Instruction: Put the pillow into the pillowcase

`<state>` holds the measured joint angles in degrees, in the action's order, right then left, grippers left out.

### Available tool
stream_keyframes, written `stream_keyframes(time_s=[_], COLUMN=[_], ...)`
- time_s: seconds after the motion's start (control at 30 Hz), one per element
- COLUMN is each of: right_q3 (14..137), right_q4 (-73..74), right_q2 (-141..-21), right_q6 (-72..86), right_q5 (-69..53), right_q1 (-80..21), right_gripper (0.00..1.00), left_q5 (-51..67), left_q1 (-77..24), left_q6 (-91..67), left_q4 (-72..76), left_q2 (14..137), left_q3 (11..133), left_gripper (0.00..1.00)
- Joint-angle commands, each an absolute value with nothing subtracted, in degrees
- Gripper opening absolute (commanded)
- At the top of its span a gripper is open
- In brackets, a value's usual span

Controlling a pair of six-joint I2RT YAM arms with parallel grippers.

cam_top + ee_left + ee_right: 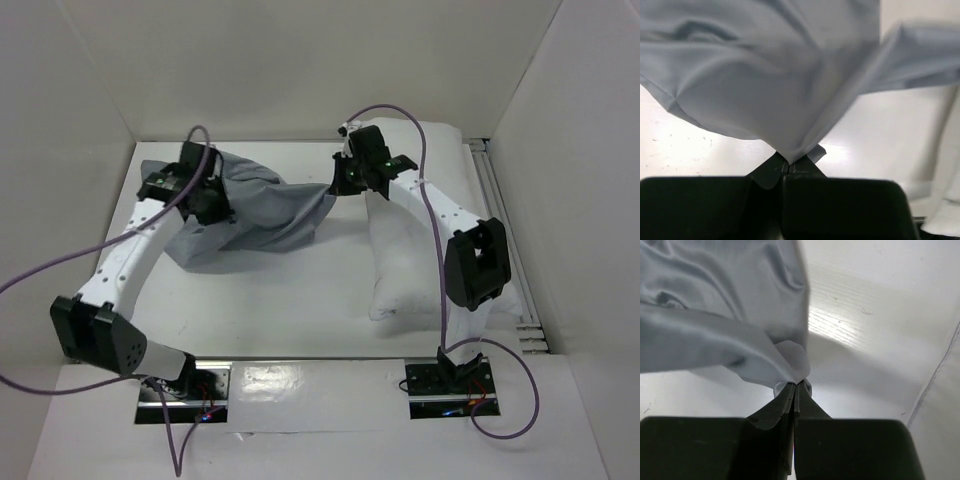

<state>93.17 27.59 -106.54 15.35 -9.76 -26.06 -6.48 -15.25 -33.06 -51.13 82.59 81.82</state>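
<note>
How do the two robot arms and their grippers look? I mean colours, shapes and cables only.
Both the left arm and the right arm have white curved links joined by boxy black joint housings. A thin purple cable loops loosely along each one. The left gripper and right gripper have matte black fingers tapering to thin tips.

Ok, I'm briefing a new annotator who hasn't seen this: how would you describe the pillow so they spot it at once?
Look at the right half of the white table, beneath the right arm. The pillow lies there, stretching from the far corner toward the near edge. Unlike the thin grey pillowcase pinched by the left gripper and right gripper, it is plump, white and ungripped.
</note>
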Motion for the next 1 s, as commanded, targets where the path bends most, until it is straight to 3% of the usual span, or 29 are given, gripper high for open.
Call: stream_keyframes(time_s=[0.0, 0.43, 0.63, 0.77, 0.97], right_q3=[93.16, 93.95, 109.31, 122.15, 119.02], right_q4=[26.02, 27.67, 34.27, 36.65, 20.79], right_q2=[-102.75, -99.32, -95.38, -90.8, -74.66], right_q6=[15.12, 14.59, 10.73, 7.56, 5.71], right_q5=[-9.93, -8.79, -8.26, -7.73, -2.39], right_q1=[-25.14, -24.52, -23.99, -23.99, -23.99], right_gripper=[0.0, 0.0, 0.0, 0.0, 0.0], left_q5=[-2.2, 2.89, 11.15, 12.04, 10.02], left_q1=[-10.12, 3.52, 4.22, 2.64, 2.64], left_q6=[-33.49, -32.87, -34.1, -33.58, -34.37], left_q4=[-54.58, -52.56, -48.97, -46.49, -33.85], left_q2=[77.19, 73.65, 73.65, 73.65, 66.28], left_q3=[86.03, 98.96, 106.95, 118.53, 123.9], left_gripper=[0.0, 0.0, 0.0, 0.0, 0.0])
